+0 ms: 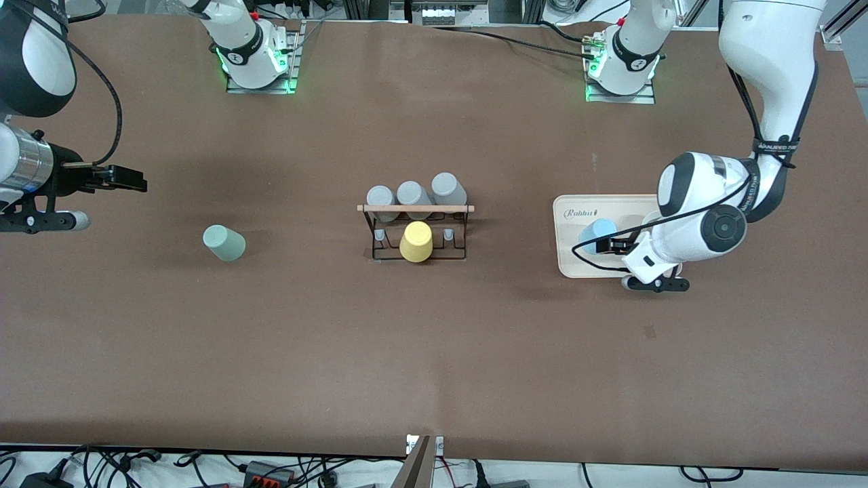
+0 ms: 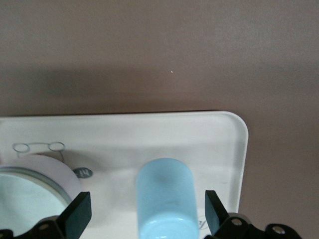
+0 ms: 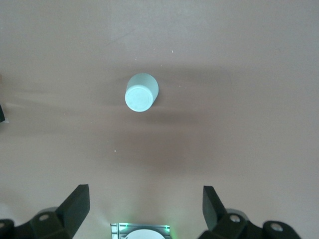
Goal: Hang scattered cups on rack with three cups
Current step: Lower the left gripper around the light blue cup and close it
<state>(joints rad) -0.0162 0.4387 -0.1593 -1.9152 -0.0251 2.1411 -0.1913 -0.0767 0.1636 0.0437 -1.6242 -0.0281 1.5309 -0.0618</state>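
Two arms | left gripper (image 2: 144, 216) nears blue cup (image 2: 167, 199) | right gripper (image 3: 144, 206) waits

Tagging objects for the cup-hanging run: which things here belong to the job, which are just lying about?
Job:
- light blue cup, upside down on the tray, open left claw nearing it
- mint green cup, on the table, right claw open above
- rack

Lying about:
- yellow cup and three grey cups on the rack
- white tray
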